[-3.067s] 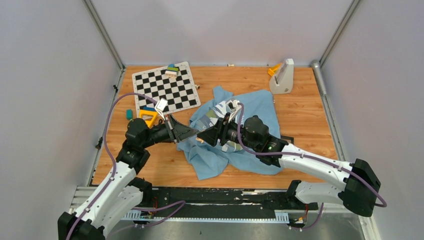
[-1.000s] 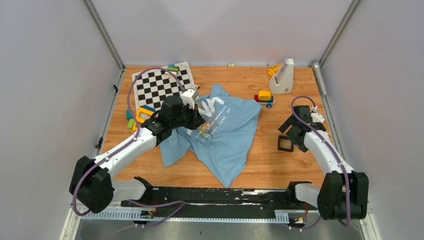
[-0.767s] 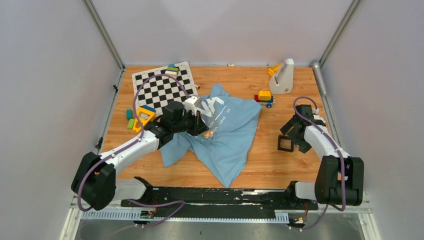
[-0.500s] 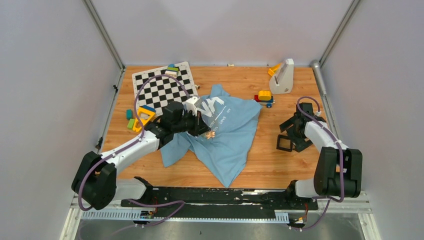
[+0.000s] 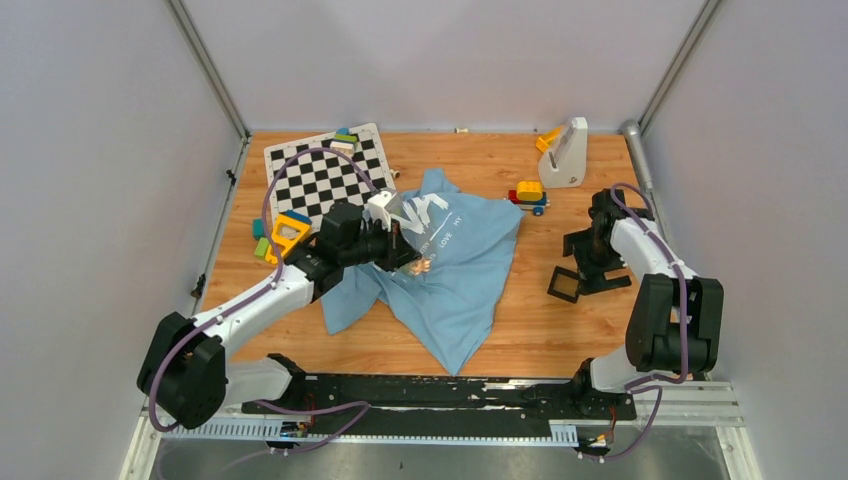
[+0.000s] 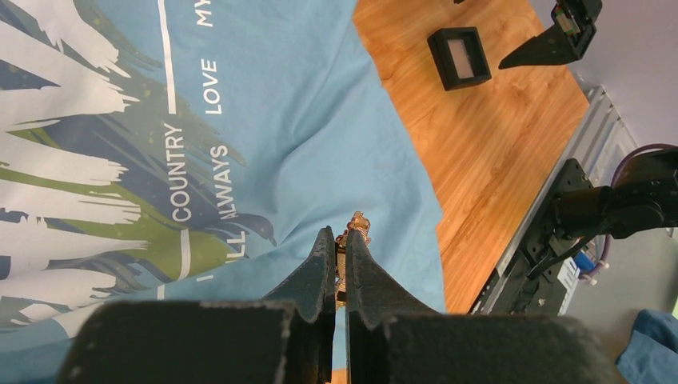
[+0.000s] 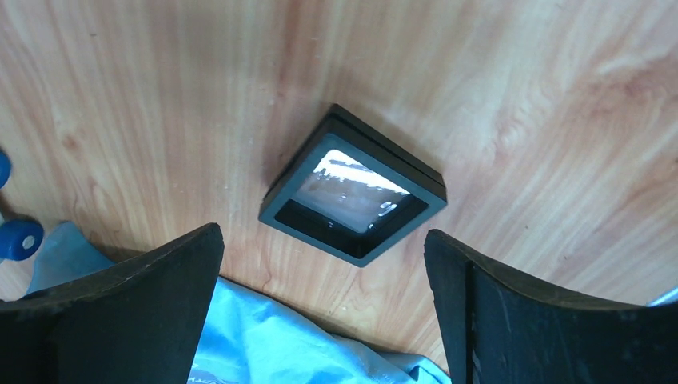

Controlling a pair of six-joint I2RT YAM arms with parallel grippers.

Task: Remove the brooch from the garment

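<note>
The garment (image 5: pixel 455 275), a light blue T-shirt with white lettering and green patches, lies spread mid-table; its print fills the left part of the left wrist view (image 6: pixel 264 120). My left gripper (image 5: pixel 408 257) is over its left part, shut on the brooch (image 5: pixel 421 265). In the left wrist view the small orange-gold brooch (image 6: pixel 356 226) sticks out past the closed fingertips of the left gripper (image 6: pixel 337 240), well above the cloth. It no longer touches the cloth. My right gripper (image 5: pixel 585 262) is open and empty, right of the garment, over a small black square box (image 7: pixel 353 198).
The black box (image 5: pixel 563 285) lies on bare wood beside the shirt's right edge (image 7: pixel 264 336). A checkerboard (image 5: pixel 330 175), an orange triangular frame (image 5: pixel 290 232) and small blocks (image 5: pixel 258 245) sit back left. A toy block stack (image 5: pixel 528 193) and a white stand (image 5: pixel 565 152) sit at the back.
My left gripper has come lower over the shirt with the brooch between its fingers. My right arm has moved to the right and down, and its open gripper now hangs over the black box.
</note>
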